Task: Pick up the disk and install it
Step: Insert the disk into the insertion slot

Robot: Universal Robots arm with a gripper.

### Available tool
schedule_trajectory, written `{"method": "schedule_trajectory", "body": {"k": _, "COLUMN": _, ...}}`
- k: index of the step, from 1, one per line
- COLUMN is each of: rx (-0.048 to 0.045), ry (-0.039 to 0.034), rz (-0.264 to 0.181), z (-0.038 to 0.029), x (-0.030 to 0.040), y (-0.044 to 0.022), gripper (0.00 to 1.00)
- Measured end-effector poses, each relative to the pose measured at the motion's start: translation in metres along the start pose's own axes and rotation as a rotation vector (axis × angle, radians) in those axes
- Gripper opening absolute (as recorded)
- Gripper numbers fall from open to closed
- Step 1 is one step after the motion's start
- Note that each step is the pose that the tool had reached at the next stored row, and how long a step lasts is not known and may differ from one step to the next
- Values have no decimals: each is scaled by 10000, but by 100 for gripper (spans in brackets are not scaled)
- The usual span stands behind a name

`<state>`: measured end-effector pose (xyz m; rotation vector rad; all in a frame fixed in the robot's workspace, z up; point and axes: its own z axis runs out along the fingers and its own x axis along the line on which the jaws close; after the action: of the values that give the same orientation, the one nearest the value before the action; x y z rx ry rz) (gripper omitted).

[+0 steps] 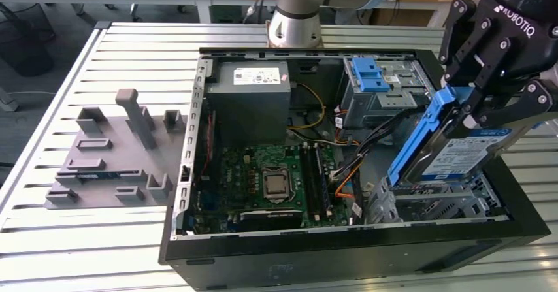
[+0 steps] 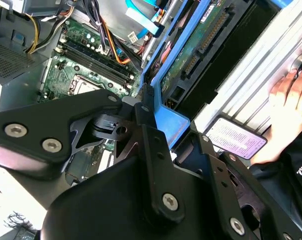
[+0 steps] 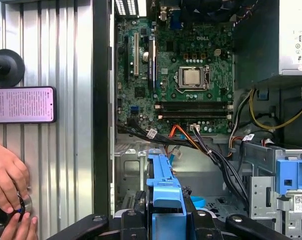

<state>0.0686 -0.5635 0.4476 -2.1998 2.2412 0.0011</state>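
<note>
We see the gripper [image 1: 492, 112] pinched onto the disk [image 1: 462, 151], fingers clamped on the upper end of its blue carrier frame [image 1: 423, 135]. The disk stands steeply tilted, label outward, over the corner of the open computer case [image 1: 349, 256] at the exterior view's right. Its lower end is down at the grey metal bay [image 1: 436, 207] inside the case; we cannot tell if they touch. In the first wrist view the gripper [image 3: 163, 222] holds the blue frame end-on above the case floor. The motherboard [image 3: 190, 75] lies deeper inside the case, with black and orange cables [image 3: 200, 145] between. In the second wrist view the disk [image 2: 200, 55] shows its circuit-board side. Also inside the case: the power supply [image 1: 253, 96] and a drive cage [image 1: 383, 86] with a blue latch. Outside the case, on the slatted metal table [image 1: 52, 240], a grey fixture plate [image 1: 114, 155] sits at the exterior view's left. A phone [image 3: 23, 105] and a person's hand [image 3: 6, 182] are near the case wall.
</note>
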Motion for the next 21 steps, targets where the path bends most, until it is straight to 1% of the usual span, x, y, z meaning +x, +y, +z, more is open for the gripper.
{"method": "schedule_trajectory", "body": {"k": 7, "rx": 0, "ry": 0, "rz": -34, "z": 50, "x": 0, "y": -9, "gripper": 36}}
{"method": "schedule_trajectory", "body": {"k": 21, "rx": 0, "ry": 0, "rz": -24, "z": 102, "x": 0, "y": -19, "gripper": 36}}
